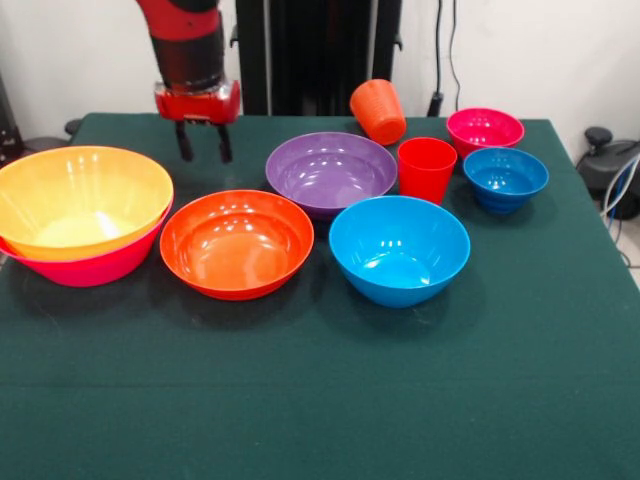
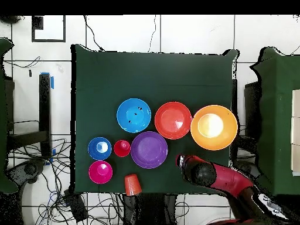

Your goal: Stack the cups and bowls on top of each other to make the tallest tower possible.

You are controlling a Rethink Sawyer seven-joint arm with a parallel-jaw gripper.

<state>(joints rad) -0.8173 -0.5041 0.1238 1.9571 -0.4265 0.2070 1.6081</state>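
Observation:
The big yellow-orange bowl [image 1: 85, 200] sits nested in the big pink bowl [image 1: 90, 268] at the left; it also shows in the overhead view [image 2: 214, 127]. A red-orange bowl [image 1: 237, 243], the purple bowl [image 1: 330, 172] and the medium blue bowl [image 1: 399, 248] stand apart mid-table. The red cup [image 1: 426, 168] stands upright. The orange cup [image 1: 378, 110] lies tipped at the back. The small magenta bowl [image 1: 484, 129] and the small blue bowl [image 1: 505, 177] are at the right. My gripper [image 1: 204, 142] is open and empty, above the cloth behind the yellow-orange and red-orange bowls; it also shows in the overhead view [image 2: 183, 161].
The dark green tablecloth [image 1: 320, 400] covers the table. The black pedestal [image 1: 315, 50] rises behind the purple bowl. Cables lie on the floor [image 2: 35, 176] round the table. Only one red-orange bowl shows.

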